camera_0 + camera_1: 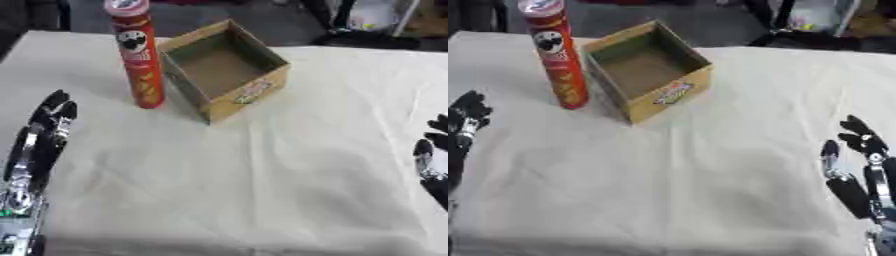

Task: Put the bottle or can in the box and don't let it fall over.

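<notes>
- Left eye view: the red can (140, 55) stands upright (long axis vertical) on the far left of the table (262, 175), just left of the open box (226, 67). The left hand (39, 145), fingers straight and holding nothing, lies nearer; the can is far and slightly right of it.
- Right eye view: the right hand (859, 175) rests at the near right, fingers relaxed and apart, well apart from the can.

Cream tablecloth (262, 190) with creases, dark floor (87, 17) beyond, dark gear (367, 37) at far edge
</notes>
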Motion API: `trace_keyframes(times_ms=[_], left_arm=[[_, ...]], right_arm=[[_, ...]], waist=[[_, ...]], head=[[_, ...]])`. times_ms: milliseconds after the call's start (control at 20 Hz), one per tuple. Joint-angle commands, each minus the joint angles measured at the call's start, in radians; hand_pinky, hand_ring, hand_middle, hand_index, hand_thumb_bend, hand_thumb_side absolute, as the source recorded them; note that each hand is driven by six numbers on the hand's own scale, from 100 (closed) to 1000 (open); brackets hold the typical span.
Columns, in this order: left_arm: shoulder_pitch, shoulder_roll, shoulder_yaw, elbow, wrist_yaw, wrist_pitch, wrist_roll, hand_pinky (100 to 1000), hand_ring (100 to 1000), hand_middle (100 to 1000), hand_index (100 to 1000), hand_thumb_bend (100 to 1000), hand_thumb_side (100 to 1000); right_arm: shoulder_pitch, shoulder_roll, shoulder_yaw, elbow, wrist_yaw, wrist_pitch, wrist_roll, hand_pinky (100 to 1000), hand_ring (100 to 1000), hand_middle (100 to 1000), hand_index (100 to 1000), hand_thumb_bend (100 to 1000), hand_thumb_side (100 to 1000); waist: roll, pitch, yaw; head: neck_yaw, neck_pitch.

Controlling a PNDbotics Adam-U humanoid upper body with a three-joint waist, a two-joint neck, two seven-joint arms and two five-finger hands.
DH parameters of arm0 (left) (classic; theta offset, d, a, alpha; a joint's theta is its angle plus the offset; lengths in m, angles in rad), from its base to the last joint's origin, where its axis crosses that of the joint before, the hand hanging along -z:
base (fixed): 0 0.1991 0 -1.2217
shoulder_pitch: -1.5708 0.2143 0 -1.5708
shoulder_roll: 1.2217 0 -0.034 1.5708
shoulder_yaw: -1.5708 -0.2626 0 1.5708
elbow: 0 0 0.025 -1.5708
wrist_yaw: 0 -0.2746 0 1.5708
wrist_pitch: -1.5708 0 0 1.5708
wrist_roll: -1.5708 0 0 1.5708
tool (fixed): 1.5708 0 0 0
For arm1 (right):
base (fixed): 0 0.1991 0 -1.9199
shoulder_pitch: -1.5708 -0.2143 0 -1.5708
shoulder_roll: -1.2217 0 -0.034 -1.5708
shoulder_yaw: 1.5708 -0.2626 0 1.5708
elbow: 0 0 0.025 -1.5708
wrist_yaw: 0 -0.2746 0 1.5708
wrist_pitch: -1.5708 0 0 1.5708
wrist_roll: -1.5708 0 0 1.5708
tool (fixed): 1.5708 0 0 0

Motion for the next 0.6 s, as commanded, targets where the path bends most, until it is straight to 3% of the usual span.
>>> trace_keyframes(times_ms=[50, 300, 600], left_arm=[[-0.008, 0.008, -0.003, -0.010, 0.000, -0.001, -0.003, 918, 890, 919, 970, 330, 771], [-0.018, 0.034, 0.000, -0.005, 0.005, 0.007, 0.009, 914, 886, 912, 964, 361, 754], [-0.107, 0.140, -0.022, 0.049, -0.032, 0.045, 0.059, 913, 890, 919, 994, 700, 690]], right_arm=[[-0.008, -0.012, -0.005, -0.010, 0.004, -0.003, 0.007, 841, 816, 854, 960, 100, 744], [-0.009, -0.012, -0.005, -0.010, 0.006, -0.004, 0.010, 841, 816, 855, 957, 100, 738], [-0.009, -0.012, 0.000, -0.009, -0.006, -0.006, 0.016, 842, 816, 856, 958, 100, 745]], waist=[[0.007, -0.022, 0.000], [0.008, -0.023, -0.004], [0.008, -0.023, -0.007]], head=[[0.000, 0.006], [0.000, 0.006], [0.000, 0.006]])
